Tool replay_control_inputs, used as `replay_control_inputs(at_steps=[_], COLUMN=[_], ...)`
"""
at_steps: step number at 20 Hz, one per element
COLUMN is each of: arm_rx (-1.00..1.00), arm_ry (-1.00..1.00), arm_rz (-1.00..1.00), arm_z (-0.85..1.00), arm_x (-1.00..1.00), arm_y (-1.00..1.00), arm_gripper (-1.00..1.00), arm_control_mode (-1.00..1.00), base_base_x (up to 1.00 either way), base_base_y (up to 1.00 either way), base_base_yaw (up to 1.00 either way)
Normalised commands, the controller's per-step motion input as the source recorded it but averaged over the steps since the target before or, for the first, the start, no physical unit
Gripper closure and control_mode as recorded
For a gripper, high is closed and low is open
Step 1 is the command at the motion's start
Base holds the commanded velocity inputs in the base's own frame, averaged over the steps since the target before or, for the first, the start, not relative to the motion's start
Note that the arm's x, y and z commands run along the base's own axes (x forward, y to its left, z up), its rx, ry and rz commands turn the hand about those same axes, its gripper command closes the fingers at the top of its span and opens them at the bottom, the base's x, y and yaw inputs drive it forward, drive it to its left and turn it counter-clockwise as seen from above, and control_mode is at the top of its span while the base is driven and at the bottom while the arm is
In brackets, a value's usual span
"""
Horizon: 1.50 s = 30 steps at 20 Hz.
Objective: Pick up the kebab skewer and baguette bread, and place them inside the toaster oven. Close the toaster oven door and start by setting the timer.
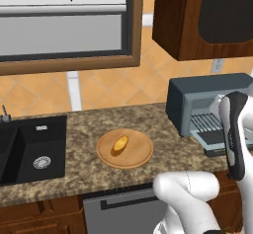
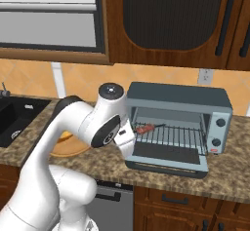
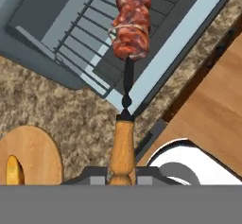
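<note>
My gripper (image 3: 122,175) is shut on the wooden handle of the kebab skewer (image 3: 132,22). The skewer's reddish meat end reaches over the wire rack inside the toaster oven (image 2: 178,98). In the right base view the kebab skewer (image 2: 144,127) lies at the rack's left side, just ahead of my gripper (image 2: 131,135). The toaster oven door (image 2: 166,163) hangs open, folded down flat in front. The golden baguette bread (image 1: 120,144) rests on a round wooden plate (image 1: 134,158) left of the toaster oven (image 1: 207,92). At the hand view's lower left are the baguette bread (image 3: 14,170) and plate (image 3: 38,147).
A black sink (image 1: 29,149) is set into the speckled counter (image 1: 79,129) at the far left. Two knobs (image 2: 219,123) sit on the oven's right panel. Dark wood cabinets (image 2: 171,15) hang above the oven, and a wall outlet (image 2: 205,75) is behind it.
</note>
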Motion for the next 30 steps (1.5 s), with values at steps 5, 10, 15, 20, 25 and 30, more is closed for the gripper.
replay_control_inputs(at_steps=[5,10,15,20,25,30], arm_rx=[0.21,0.01,0.00,0.00,0.00,0.00], arm_ry=[0.00,-0.09,-0.17,-0.15,-0.04,0.00], arm_rz=[-0.17,-0.20,-0.23,-0.13,-0.02,0.00], arm_z=[-0.03,-0.07,-0.14,-0.31,-0.01,-0.06], arm_x=[0.17,0.38,0.33,0.08,0.19,0.25], arm_y=[-0.18,-0.08,0.01,0.00,0.00,0.00], arm_gripper=[1.00,1.00,1.00,1.00,1.00,1.00], arm_control_mode=[-1.00,-1.00,-1.00,-1.00,-1.00,-1.00], base_base_x=[0.00,0.00,0.00,0.00,0.00,0.00], base_base_y=[0.00,0.00,0.00,0.00,0.00,0.00], base_base_yaw=[0.00,0.00,0.00,0.00,0.00,0.00])
